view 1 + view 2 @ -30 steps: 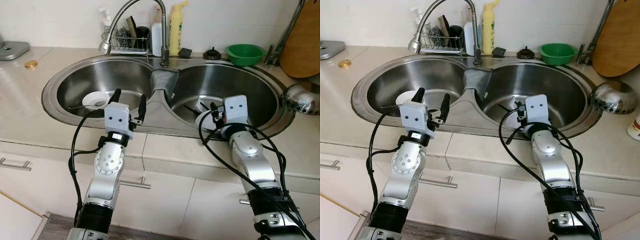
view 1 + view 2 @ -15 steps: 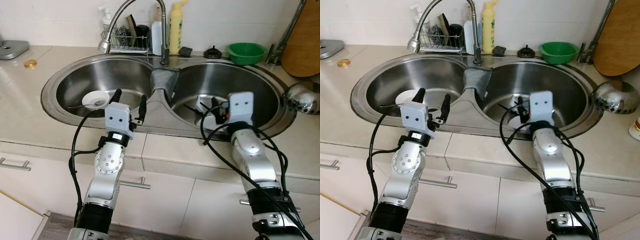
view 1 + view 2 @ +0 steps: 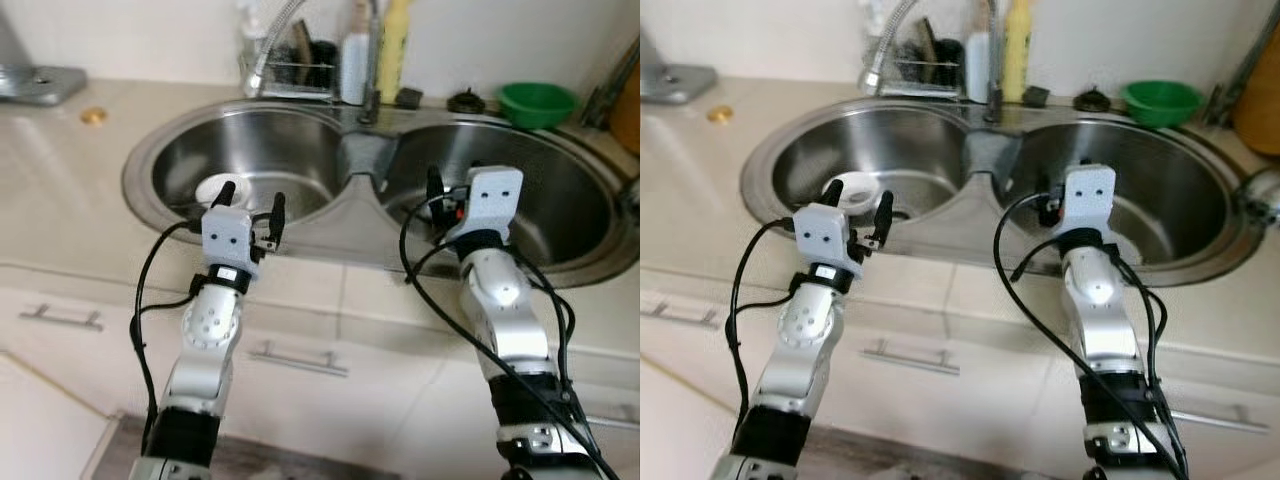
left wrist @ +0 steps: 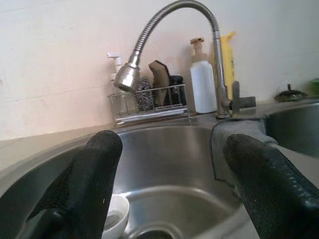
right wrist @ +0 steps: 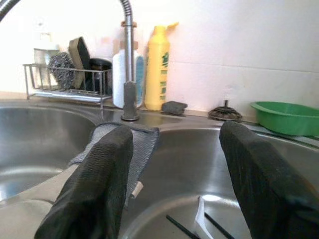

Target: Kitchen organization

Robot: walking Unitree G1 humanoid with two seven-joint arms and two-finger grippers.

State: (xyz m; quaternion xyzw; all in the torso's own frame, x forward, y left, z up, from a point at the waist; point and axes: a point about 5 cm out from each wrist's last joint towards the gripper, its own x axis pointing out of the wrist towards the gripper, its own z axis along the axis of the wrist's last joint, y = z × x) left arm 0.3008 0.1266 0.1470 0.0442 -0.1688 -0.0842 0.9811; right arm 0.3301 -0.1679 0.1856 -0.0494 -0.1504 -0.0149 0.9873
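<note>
Steel double sink (image 3: 150,160) still sits just ahead of the robot, left gripper (image 3: 250,202) and right gripper (image 5: 169,164) both spread, empty, nothing yet collected.

My right gripper (image 5: 172,184) fingers spread, nothing between. Beyond: grey cloth (image 5: 132,144) draped over sink divider, faucet (image 5: 129,64) base behind it, yellow bottle (image 5: 157,67), green bowl (image 5: 286,117), wire rack (image 5: 67,79) with scourer.

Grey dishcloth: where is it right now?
The grey dishcloth hangs over the divider between the two sink basins, just in front of the faucet base, ahead of and between both claws in the head views.
</note>
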